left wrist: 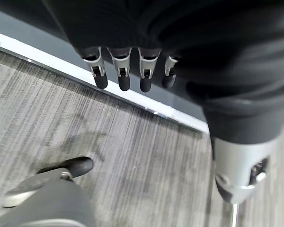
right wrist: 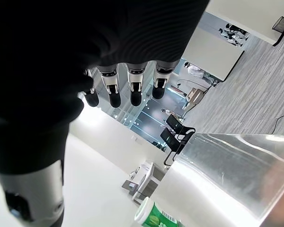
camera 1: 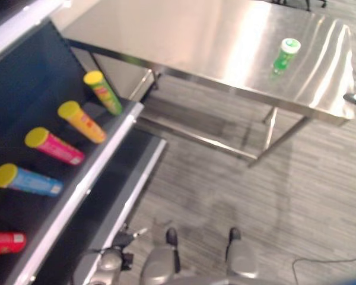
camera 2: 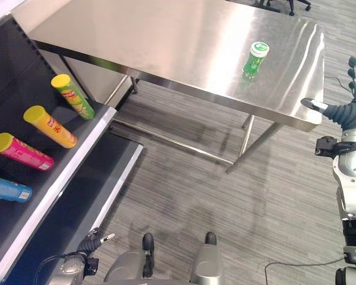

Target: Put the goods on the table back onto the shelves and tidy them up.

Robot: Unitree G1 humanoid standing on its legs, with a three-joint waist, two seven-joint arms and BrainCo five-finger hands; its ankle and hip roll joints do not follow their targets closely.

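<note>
A green can with a white lid (camera 2: 255, 57) stands upright near the right end of the steel table (camera 2: 166, 41); it also shows in the right wrist view as the can (right wrist: 154, 218). My right hand (camera 2: 351, 107) is raised just off the table's right end, a short way from the can. It is open, with straight fingers (right wrist: 130, 87) holding nothing. My left hand (camera 2: 94, 242) hangs low beside the shelf. Its fingers (left wrist: 123, 71) are relaxed and empty.
On the dark shelf (camera 1: 89, 178) at the left, several tubes lie in a row: green (camera 1: 102, 92), orange (camera 1: 82, 122), pink (camera 1: 53, 145), blue (camera 1: 26, 180) and red (camera 1: 6, 242). A lower shelf (camera 1: 121, 190) juts out beneath. Grey carpet lies between shelf and table.
</note>
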